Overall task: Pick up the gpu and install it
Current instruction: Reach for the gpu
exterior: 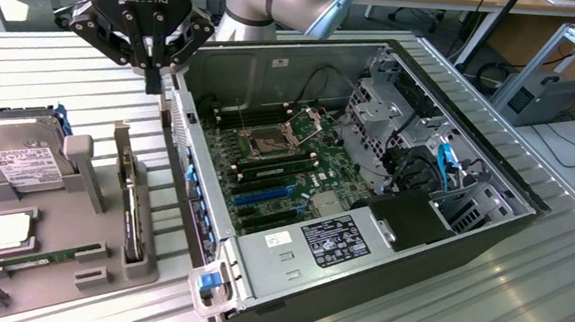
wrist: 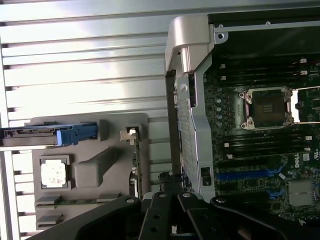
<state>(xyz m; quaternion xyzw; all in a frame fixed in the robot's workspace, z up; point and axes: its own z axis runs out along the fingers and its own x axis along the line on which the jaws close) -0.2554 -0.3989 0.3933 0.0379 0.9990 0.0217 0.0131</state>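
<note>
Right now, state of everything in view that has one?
gripper: shut, empty
gpu: on edge in grey holder, not held
hard drive: resting in the holder
case: on its side, open
blue slot: empty
CPU socket: open, empty

The tabletop (exterior: 526, 310) is made of silver ribbed metal slats with narrow dark grooves between them. Two things rest directly on it. An open computer case (exterior: 358, 302) lies on its side across the middle and towards the exterior view's right. Just beside it, on the exterior view's left, sits a flat grey parts holder (exterior: 54, 225). The two look nearly touching, though the gap is hard to judge.
</note>
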